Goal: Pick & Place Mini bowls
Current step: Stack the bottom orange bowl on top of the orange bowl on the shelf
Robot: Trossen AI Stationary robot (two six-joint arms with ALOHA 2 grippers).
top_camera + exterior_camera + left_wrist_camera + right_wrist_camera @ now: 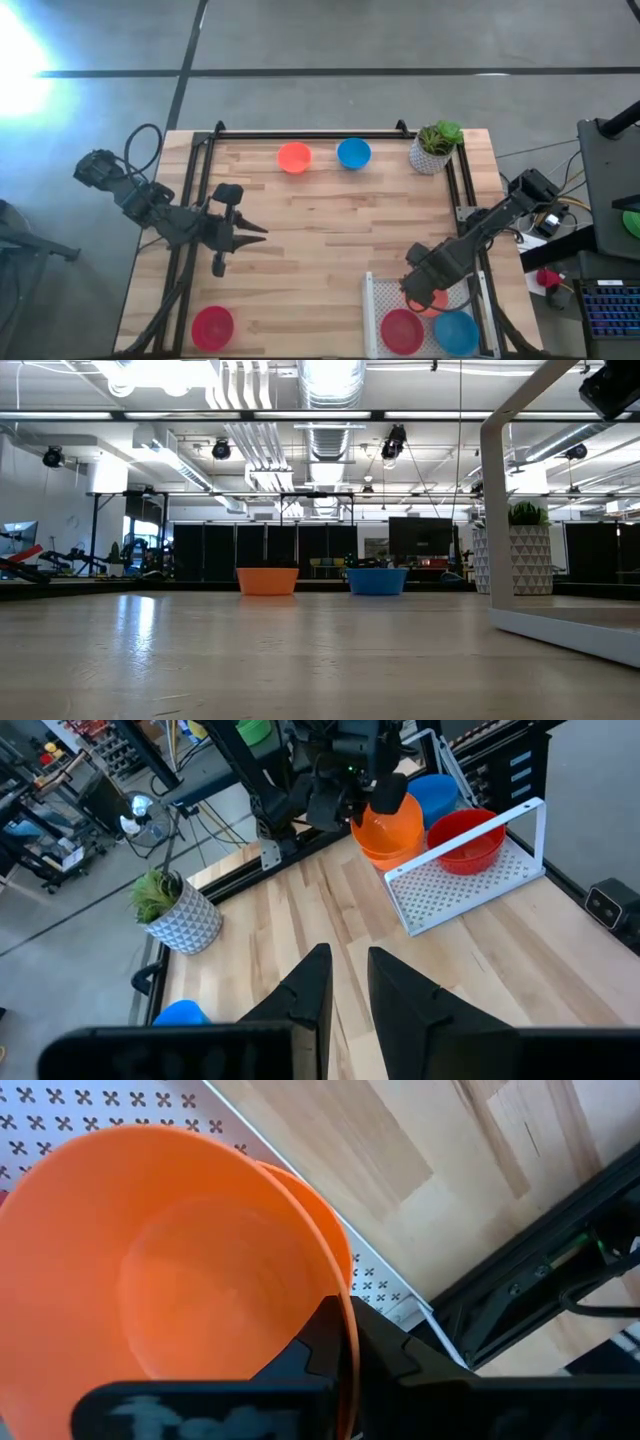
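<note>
My right gripper (425, 290) (345, 1342) is shut on an orange mini bowl (190, 1270) (392, 815) over the white perforated tray (372, 300) at the table's near right. A second orange rim (318, 1210) shows just under the bowl. In the tray sit a red mini bowl (401, 328) and a blue one (456, 333). My left gripper (252, 232) (346, 988) hovers open over the table's left middle, with nothing between its fingers. An orange bowl (294, 157) and a blue bowl (353, 153) rest at the far edge. A red bowl (212, 325) sits near left. My right gripper pinches the orange bowl's rim (347, 1315), one finger inside the bowl and one outside its wall. The fingers come from above, pointing steeply down. The bowl stays mouth up over the tray; whether it rests on the orange rim beneath, I cannot tell.
A white pot with a green plant (433, 148) stands at the far right corner. The tray's upright white frame (495, 510) (470, 835) rises along one side of the tray. Black rails (300, 133) edge the table. Bare wood lies across the table's middle.
</note>
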